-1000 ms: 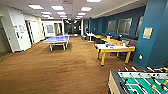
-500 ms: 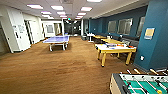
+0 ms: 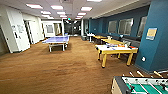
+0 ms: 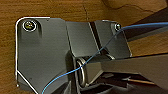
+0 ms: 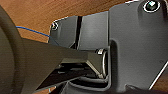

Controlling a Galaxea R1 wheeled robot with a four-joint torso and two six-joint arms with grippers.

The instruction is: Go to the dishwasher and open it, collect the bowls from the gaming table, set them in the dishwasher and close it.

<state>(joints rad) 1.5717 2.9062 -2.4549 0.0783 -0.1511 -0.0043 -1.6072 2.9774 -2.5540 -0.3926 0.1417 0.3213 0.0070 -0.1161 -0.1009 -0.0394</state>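
Head view: gaming table (image 3: 115,50) ahead right, foosball table (image 3: 142,85) nearest

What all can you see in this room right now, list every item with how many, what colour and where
gaming table: one, yellow sides and legs, white top with small colourful items too blurred to name, right of centre by the blue wall.
table-tennis table: one, blue, further back, left of centre.
table-football table: one, green field, nearest, lower right corner of the head view.
yellow-topped desks: a row, count unclear, behind the gaming table along the windows.
wall sign: one, pale, on the blue pillar at right.
ceiling lights: several, white, overhead.
floor: brown, wood-look, throughout.
Robot's wrist plates: dark grey, with a thin blue cable, above the floor.
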